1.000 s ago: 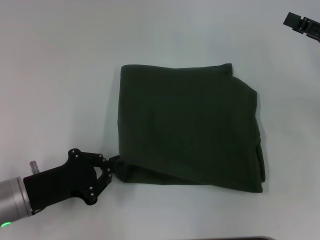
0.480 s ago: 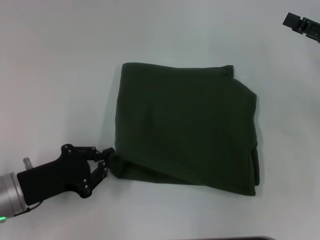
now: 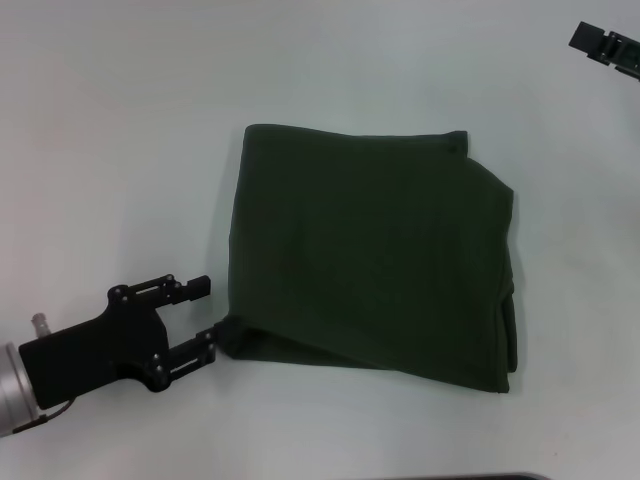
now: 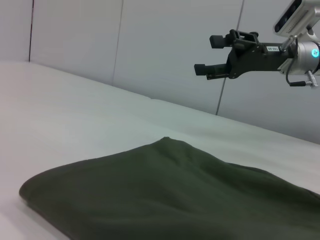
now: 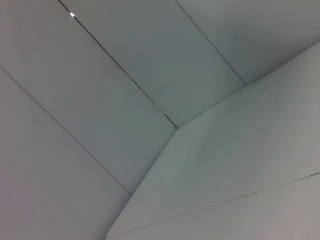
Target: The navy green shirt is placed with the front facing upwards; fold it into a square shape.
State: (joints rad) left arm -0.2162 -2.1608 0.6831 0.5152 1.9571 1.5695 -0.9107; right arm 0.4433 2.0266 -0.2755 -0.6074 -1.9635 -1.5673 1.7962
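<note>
Down at the near left of the head view, the left hand (image 3: pixel 205 315) sits low over the white table (image 3: pixel 120 140), its black body angled toward the cloth. Its two fingers are spread apart — the far one hangs free over bare table, while the tip of the near finger (image 3: pixel 195 350) is right at the near-left corner of the fabric, touching or just short of it; I cannot tell which. Nothing is pinched between them.

Moving to the middle, the navy green shirt (image 3: pixel 370 255) lies folded on the table in a rough square, plain green side up, no lettering showing. Its left edge runs fairly straight, the far edge is neat, and the far-right corner is cut off at a slant. Along the near edge a lower layer peeks out beneath the top one, and on the right side the layers sit slightly stepped. In the left wrist view the shirt (image 4: pixel 165 195) fills the foreground as a low, rounded fold resting flat on the table.

Over at the far right — the right hand (image 3: pixel 605 45) is well apart from the shirt, only partly in view at the head view's corner. The left wrist view shows it (image 4: pixel 202 55) held high above the table against the grey wall panels, its fingers parted with nothing between them.
</note>
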